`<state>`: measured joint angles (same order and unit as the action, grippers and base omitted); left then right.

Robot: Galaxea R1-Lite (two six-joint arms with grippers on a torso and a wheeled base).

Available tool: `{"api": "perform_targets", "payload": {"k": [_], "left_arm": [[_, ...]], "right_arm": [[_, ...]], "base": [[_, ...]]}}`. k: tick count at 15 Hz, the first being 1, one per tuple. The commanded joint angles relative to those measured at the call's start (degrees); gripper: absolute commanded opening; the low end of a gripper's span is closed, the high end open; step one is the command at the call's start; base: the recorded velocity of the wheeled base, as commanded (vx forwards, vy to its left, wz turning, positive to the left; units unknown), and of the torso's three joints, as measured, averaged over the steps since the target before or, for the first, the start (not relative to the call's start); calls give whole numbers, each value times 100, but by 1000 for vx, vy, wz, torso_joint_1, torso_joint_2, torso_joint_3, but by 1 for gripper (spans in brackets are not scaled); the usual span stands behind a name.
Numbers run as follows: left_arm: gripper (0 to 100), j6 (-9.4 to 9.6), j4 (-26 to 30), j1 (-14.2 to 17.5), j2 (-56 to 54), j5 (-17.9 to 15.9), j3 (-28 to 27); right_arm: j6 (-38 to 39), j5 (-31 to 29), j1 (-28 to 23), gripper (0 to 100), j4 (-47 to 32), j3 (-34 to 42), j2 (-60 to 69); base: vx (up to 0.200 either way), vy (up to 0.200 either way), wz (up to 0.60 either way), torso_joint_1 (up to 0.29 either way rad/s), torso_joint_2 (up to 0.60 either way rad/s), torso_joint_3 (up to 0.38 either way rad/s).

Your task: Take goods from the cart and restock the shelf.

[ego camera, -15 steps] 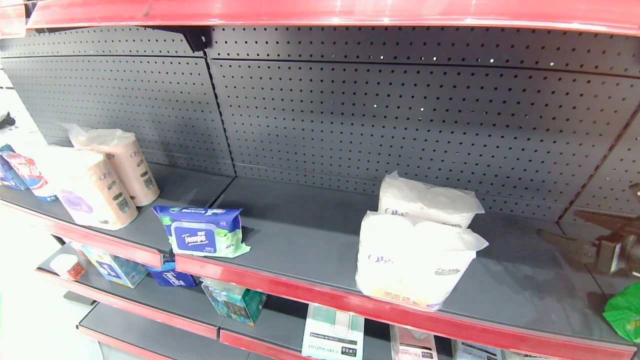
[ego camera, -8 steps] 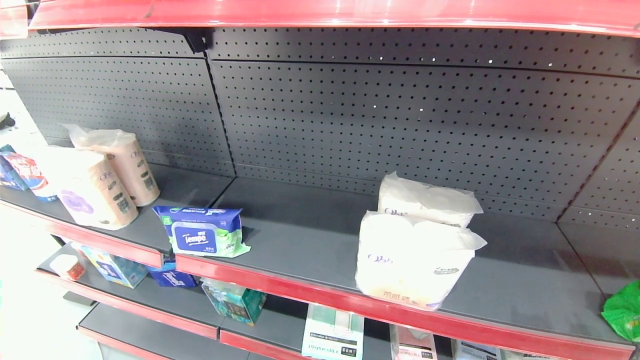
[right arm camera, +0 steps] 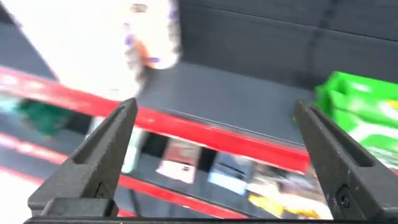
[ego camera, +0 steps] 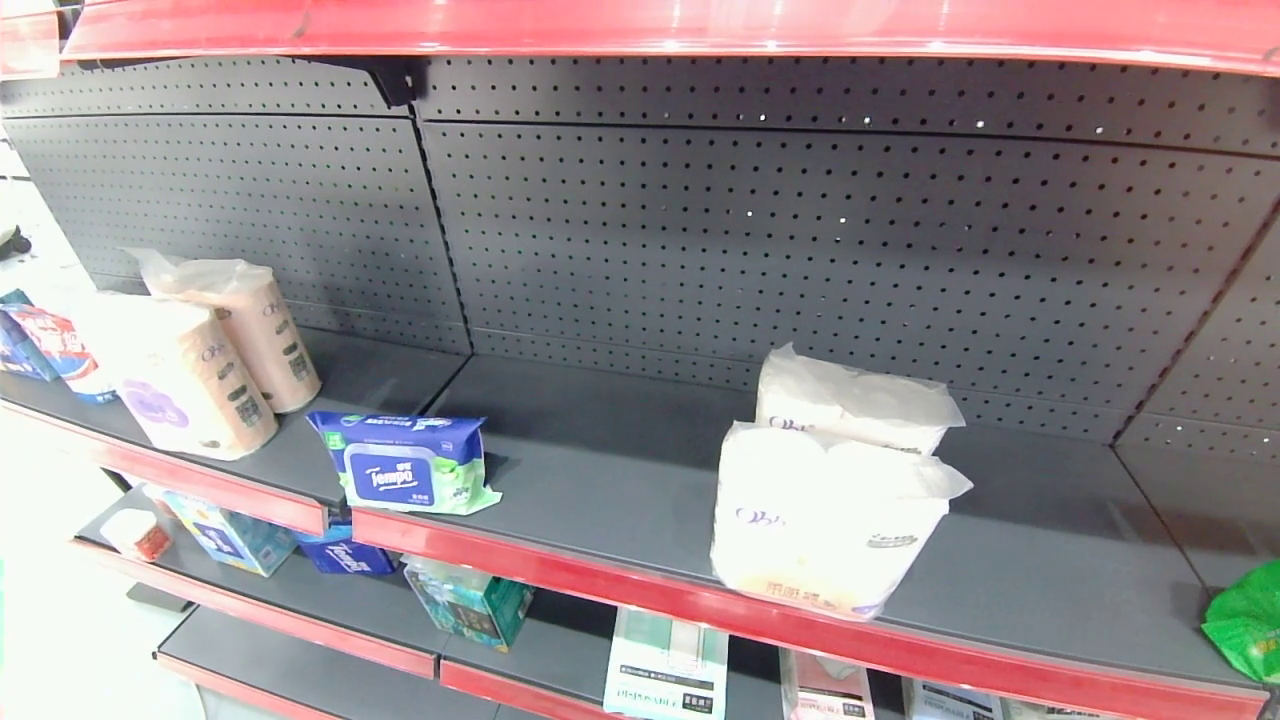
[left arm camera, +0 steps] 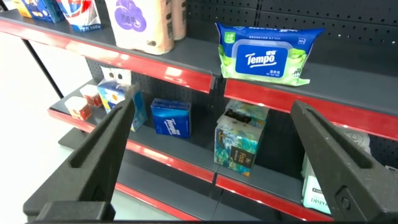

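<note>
Dark grey pegboard at the back, and before it a dark grey metal shelf (ego camera: 620, 470) with a red front strip. Right of centre at the front edge, a white plastic-wrapped tissue pack (ego camera: 820, 520), upright, with a second white tissue pack (ego camera: 850, 400) close behind. Left of centre near the front edge, a blue-and-green soft pack of wet wipes (ego camera: 405, 465), label facing forward. Farther left, two beige-wrapped roll packs (ego camera: 190, 385), one behind the other. At the far right end of the shelf, a bright green plastic pack (ego camera: 1245, 620), cut by the edge of the head view. One level down, a teal patterned box (left arm camera: 241, 140) and a small blue box (left arm camera: 171, 118), close together. Left gripper (left arm camera: 212, 106) out in front of the shelf, facing the wipes and the lower level, black fingers spread wide, nothing between them. Right gripper (right arm camera: 216, 106) facing the right part of the shelf near the green pack, fingers likewise wide and empty.
</note>
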<state>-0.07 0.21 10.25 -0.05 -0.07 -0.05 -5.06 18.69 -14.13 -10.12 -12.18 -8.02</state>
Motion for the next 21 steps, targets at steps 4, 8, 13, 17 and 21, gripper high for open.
{"api": "perform_targets", "payload": {"k": [4,8,13,17,21], "left_arm": [[100,-1,-3,3,5,-1,-4],[100,-1,6,3,5,-1,-4],[100,16,6,3,5,-37,5],[100,7,6,3,5,-28,-4],[100,16,6,3,5,-37,-4]], "right_arm": [[471,-427,1149,100,-17,216,398],[146,-1922,1158,100,1495,1218,371],[471,-1930,1167,100,1012,1218,363],[559,-1834,1193,100,1012,1209,407],[506,-1799,1404,100,1021,1218,802]], "base": [[0,0,0,0,0,0],[0,0,0,0,0,0],[0,0,0,0,0,0],[0,0,0,0,0,0],[0,0,0,0,0,0]]}}
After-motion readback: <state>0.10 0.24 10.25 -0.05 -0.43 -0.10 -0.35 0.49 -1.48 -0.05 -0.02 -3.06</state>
